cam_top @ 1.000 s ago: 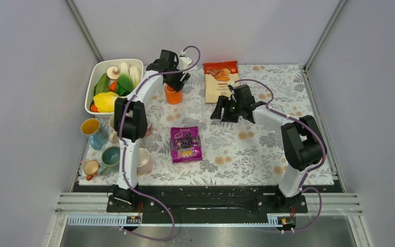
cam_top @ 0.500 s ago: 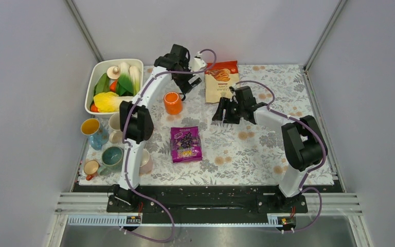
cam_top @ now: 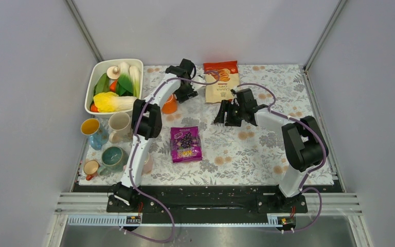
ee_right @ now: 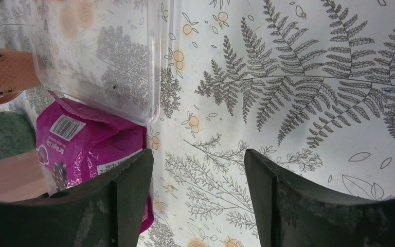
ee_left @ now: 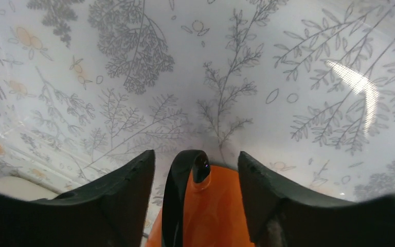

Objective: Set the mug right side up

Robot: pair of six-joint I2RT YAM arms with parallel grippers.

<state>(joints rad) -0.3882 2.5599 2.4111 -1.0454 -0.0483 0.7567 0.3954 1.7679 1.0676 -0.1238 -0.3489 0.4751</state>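
Mug between the left fingers

Orange mug (cam_top: pixel 169 106) sat on the flowered cloth (cam_top: pixel 247 149) toward the far side, between the white tub (cam_top: pixel 95 77) of vegetables and the chip bag (cam_top: pixel 221 80), partly hidden under the left arm. The left gripper (cam_top: pixel 178 99) had its fingers spread either side of the mug; the wrist view could not settle whether they pressed on it, nor which way up it was. The right gripper (cam_top: pixel 225 114) hovered near the chip bag, fingers spread, with nothing between them. A purple snack packet (cam_top: pixel 185 144) lay nearer the arms' bases.
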